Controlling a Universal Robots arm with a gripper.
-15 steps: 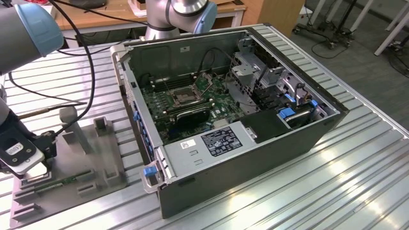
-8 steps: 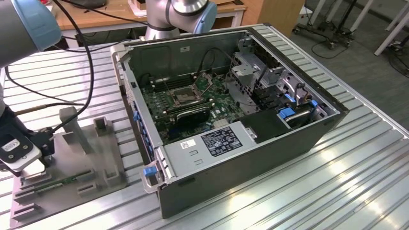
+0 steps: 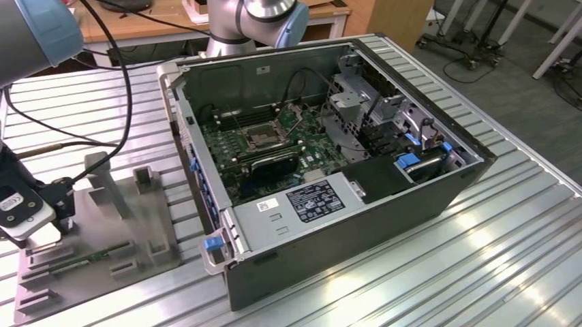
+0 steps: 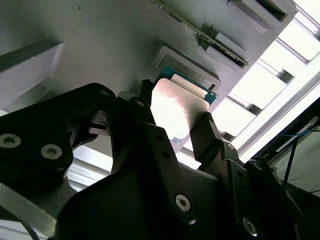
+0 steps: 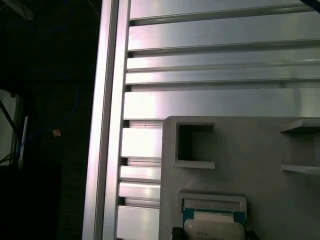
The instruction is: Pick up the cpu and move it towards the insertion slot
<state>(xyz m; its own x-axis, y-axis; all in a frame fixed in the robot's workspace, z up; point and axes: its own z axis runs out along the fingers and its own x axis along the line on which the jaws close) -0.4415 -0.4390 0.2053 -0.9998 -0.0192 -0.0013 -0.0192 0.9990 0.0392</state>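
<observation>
At the exterior view's left, one gripper hangs low over one grey holder tray; one narrow green strip lies on that tray; further right stands one open computer case on the slatted table, with the one insertion slot inside it, well apart from the gripper. In both wrist views the single cpu sits in a recess of the tray; the gripper straddles it; whether it clamps the chip or merely brackets it, I cannot tell.
</observation>
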